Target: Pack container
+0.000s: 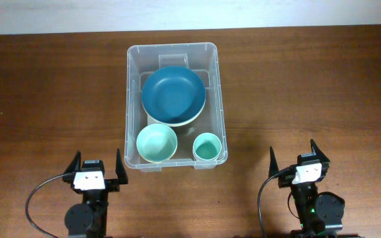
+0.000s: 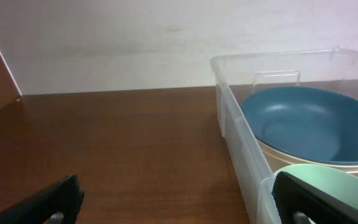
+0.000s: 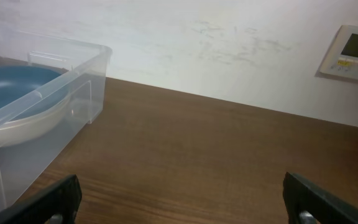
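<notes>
A dark wooden table (image 1: pixel 45 99) is backed by a pale wall. The container (image 1: pixel 130 106) is set midway between the left and right edges, nearer the far edge, and is seen to hold a blue bowl (image 1: pixel 173 94), a mint bowl (image 1: pixel 157 143) and a small cup (image 1: pixel 206 146). The left gripper (image 1: pixel 98 155) and right gripper (image 1: pixel 292 148) are held wide apart and empty by the near edge. The thin clear plastic is judged light, flexible and slippery, so the stiffer rim is probably best grasped.
</notes>
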